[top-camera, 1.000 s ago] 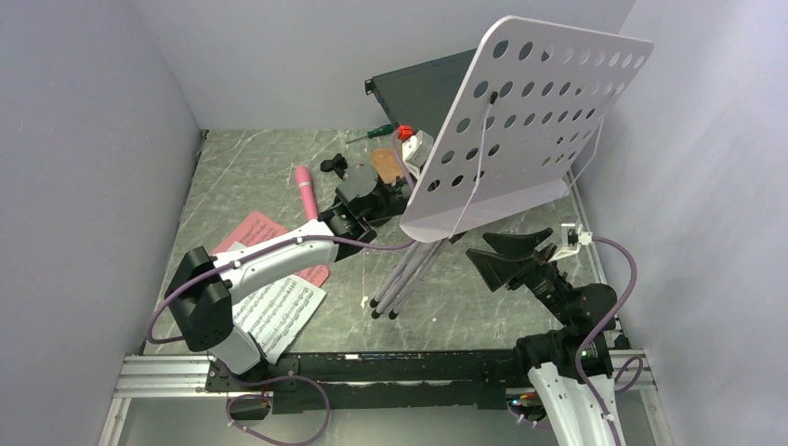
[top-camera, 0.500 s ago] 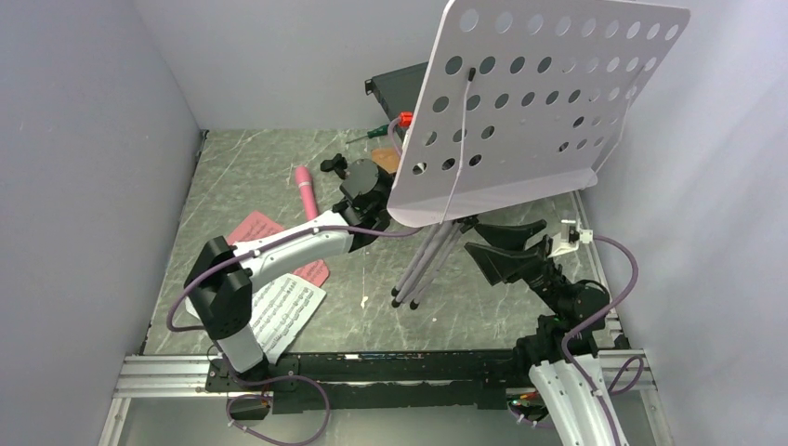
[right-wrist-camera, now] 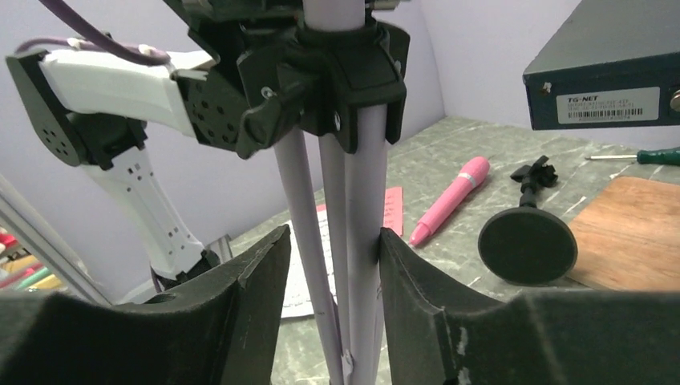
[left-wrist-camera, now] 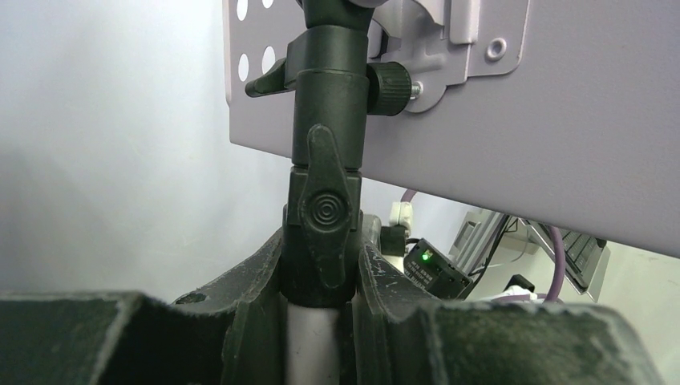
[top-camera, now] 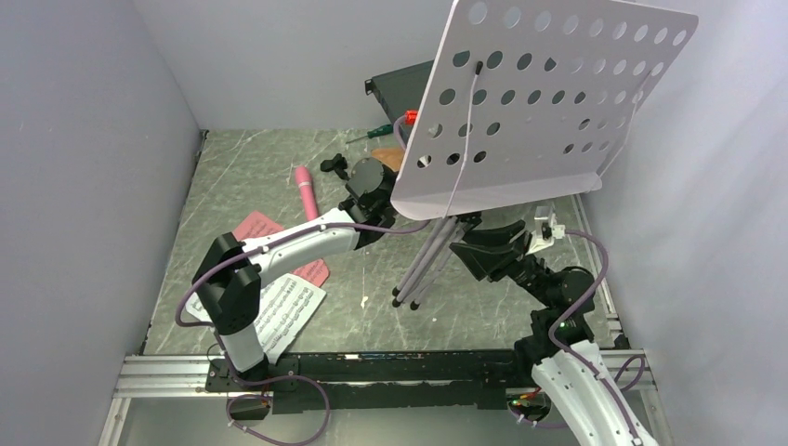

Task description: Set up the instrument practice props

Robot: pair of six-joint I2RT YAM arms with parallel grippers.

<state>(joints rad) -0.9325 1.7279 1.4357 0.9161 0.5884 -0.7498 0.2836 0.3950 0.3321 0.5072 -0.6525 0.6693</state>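
Note:
The pale lavender perforated desk (top-camera: pixel 548 102) stands raised on its silver tripod, whose folded legs (top-camera: pixel 429 265) slant down to the table. My left gripper (top-camera: pixel 383 212) is shut on the stand's pole at the black clamp collar (left-wrist-camera: pixel 325 208), just under the desk (left-wrist-camera: pixel 521 144). My right gripper (right-wrist-camera: pixel 330 241) straddles the folded legs (right-wrist-camera: pixel 361 208): its right finger touches a leg, and a gap remains at the left finger. The pink microphone (top-camera: pixel 305 189) and the black round-based mic stand (right-wrist-camera: pixel 528 245) lie on the table. Pink (top-camera: pixel 256 228) and white music sheets (top-camera: pixel 283 311) lie at the left.
A dark rack-mount box (top-camera: pixel 404 88) leans at the back wall, with a green-handled screwdriver (top-camera: pixel 370 134) before it. A wooden board (right-wrist-camera: pixel 633 233) lies beside the mic stand base. Walls close in on the left, right and back.
The left arm has lifted the stand, so the desk sits higher and more upright. My right gripper has moved left onto the folded legs and its jaws have narrowed.

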